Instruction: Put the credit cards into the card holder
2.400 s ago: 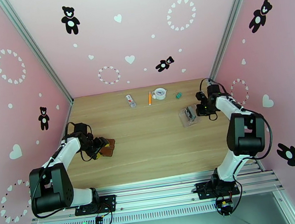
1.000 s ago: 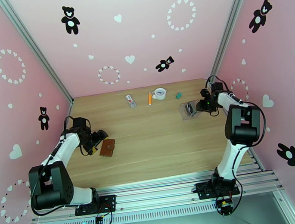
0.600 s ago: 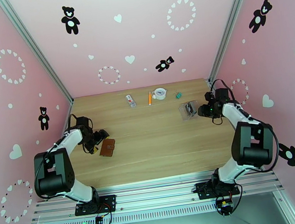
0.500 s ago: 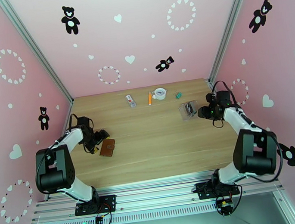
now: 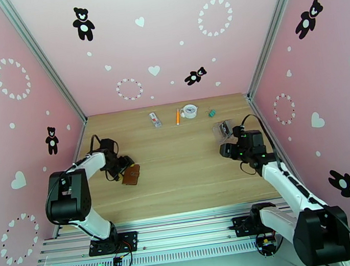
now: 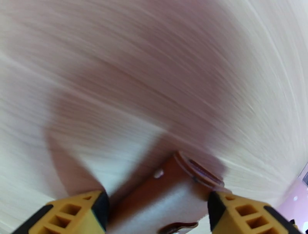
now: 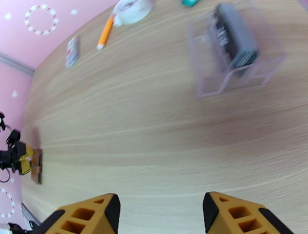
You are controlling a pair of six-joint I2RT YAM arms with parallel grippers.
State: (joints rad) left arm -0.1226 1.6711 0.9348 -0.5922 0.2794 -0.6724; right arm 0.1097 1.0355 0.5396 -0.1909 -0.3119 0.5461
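Card holder, brown leather, lies left of centre on the table, straddled by the left gripper's jaws; a firm pinch cannot be told. Right gripper hangs open, empty. Beyond it, credit cards stand inside a clear box.

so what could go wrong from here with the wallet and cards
1. The left gripper has a finger on each side of the card holder on the table. A squeeze across it could slide or flip it instead of lifting it.
2. The credit cards are stacked inside a see-through box. The open right gripper might drag the box or pinch several cards at once.
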